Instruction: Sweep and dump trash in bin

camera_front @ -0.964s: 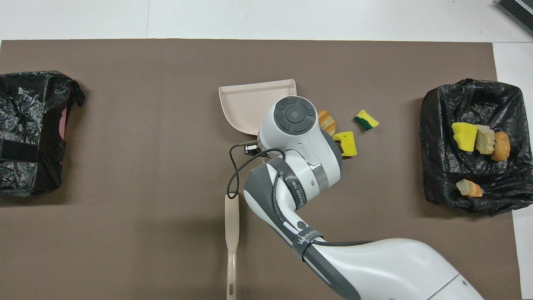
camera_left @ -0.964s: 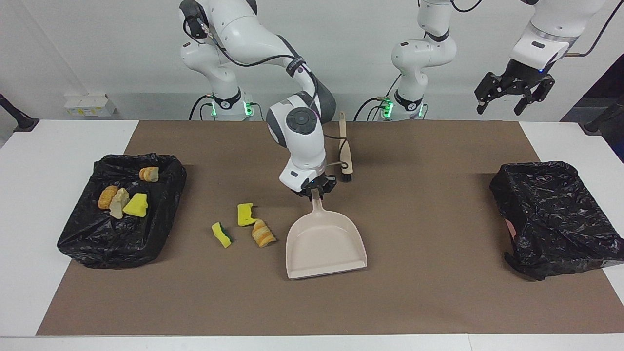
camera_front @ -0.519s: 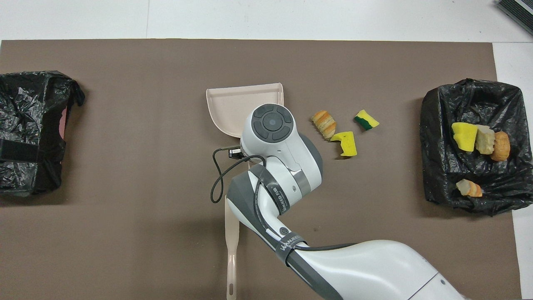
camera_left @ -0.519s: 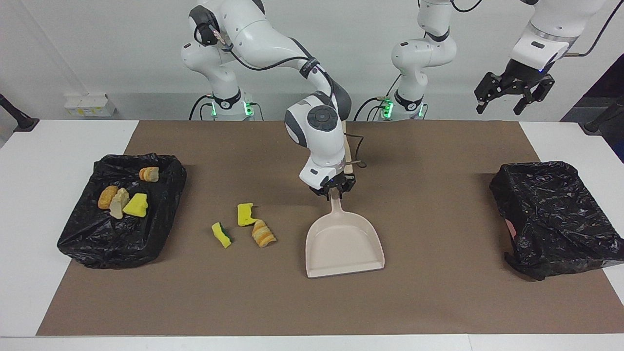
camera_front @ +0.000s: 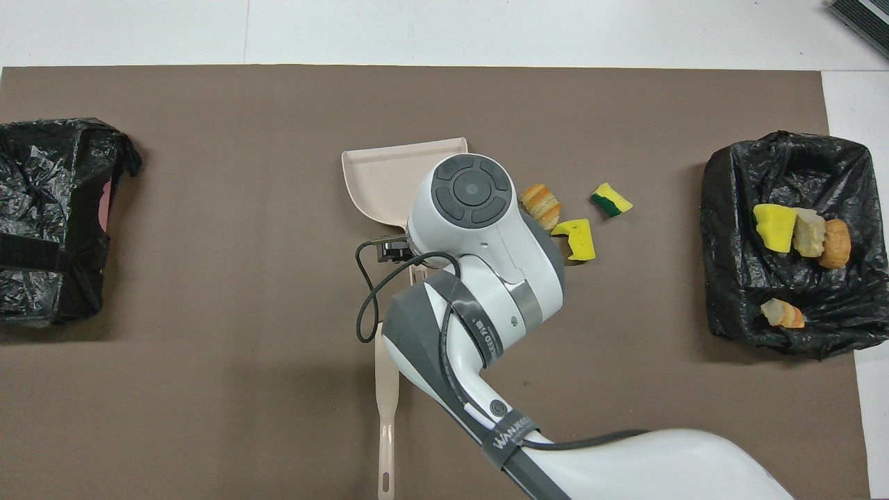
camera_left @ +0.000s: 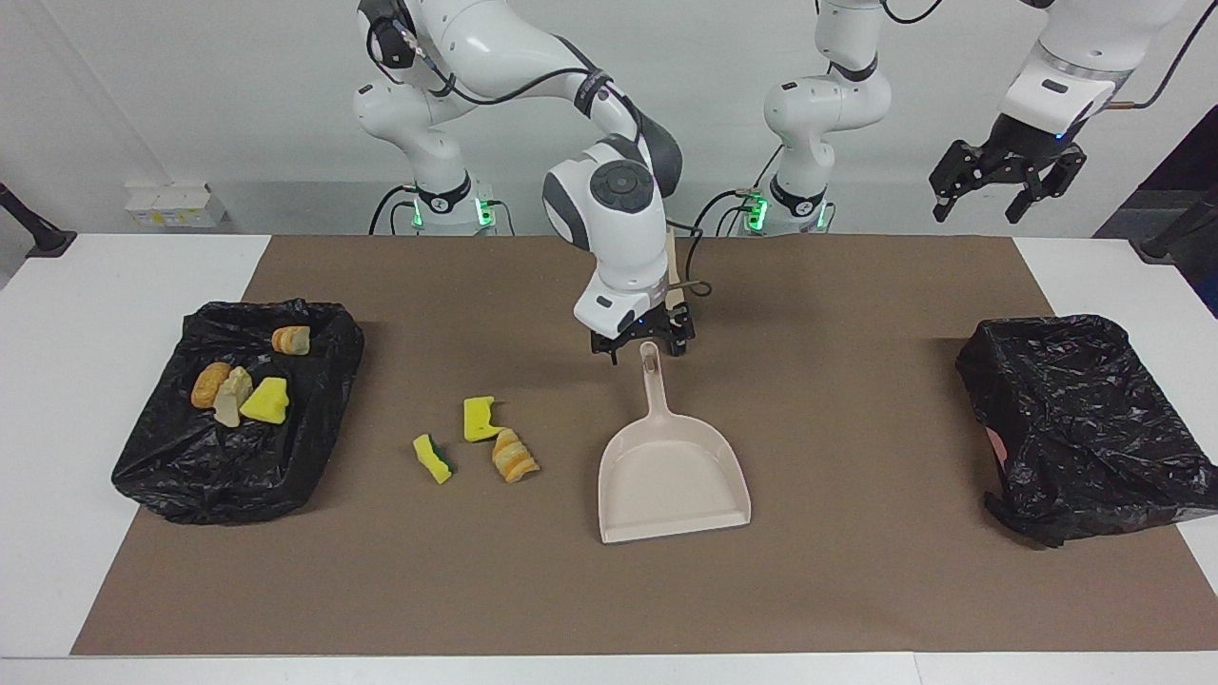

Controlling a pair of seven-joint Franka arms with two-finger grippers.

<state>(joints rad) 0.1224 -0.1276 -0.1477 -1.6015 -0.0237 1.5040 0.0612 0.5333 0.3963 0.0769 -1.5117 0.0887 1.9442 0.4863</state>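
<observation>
Right hand released dustpan, open | left hand open | bin: four scraps

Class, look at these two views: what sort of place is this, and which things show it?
Probably a robotics lab test bench: two white Franka arms bolted beside a table, a brown mat laid as workspace, and staged trash scraps beside a dustpan.

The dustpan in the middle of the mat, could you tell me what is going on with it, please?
The right gripper hovers open over the handle of the dustpan, which lies flat on the mat. Three scraps lie beside it. Four more sit in the bin at the right arm's end. The left gripper waits, open, in the air.
</observation>
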